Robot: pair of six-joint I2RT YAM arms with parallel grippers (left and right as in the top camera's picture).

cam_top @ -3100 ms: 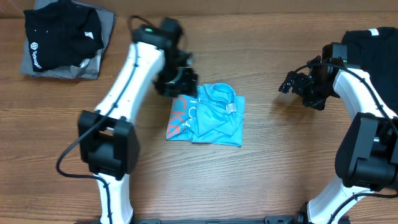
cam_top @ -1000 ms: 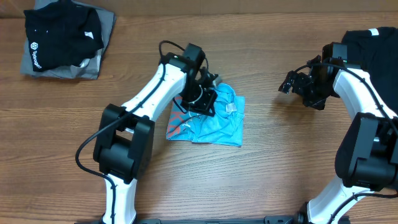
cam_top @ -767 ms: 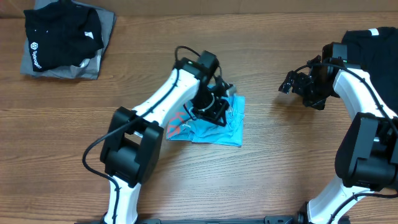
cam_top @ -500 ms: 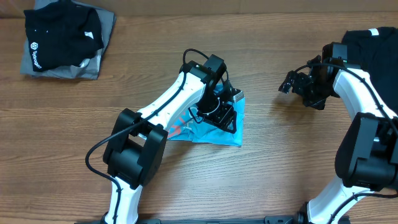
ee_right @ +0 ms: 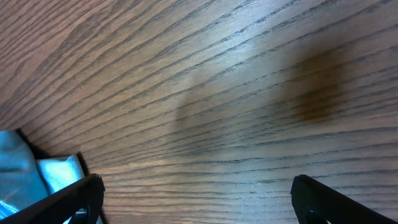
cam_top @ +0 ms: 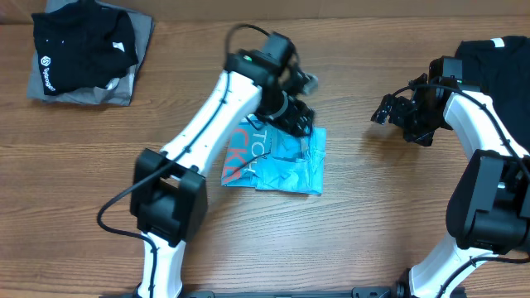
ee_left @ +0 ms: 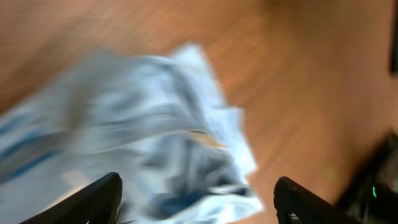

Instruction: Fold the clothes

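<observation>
Light blue T-shirt (cam_top: pixel 281 165) folded, directly beneath left hand (ee_left: pixel 198 190), fingers spread apart, holding nothing

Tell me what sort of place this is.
Probably a robot lab workstation: left arm and right arm at a wooden table, a blue shirt mid-table, black shirts piled in a corner.

Soft, even light falls from above in the overhead view, and shadows on the counter (cam_top: pixel 373 215) are faint and short. That view is sharp except for a motion smear around the left tool (cam_top: pixel 296 116). The left wrist view is heavily blurred, with the light blue shirt (ee_left: pixel 143 124) washed pale and streaked. The right wrist view is crisp, its wood grain clear.
</observation>
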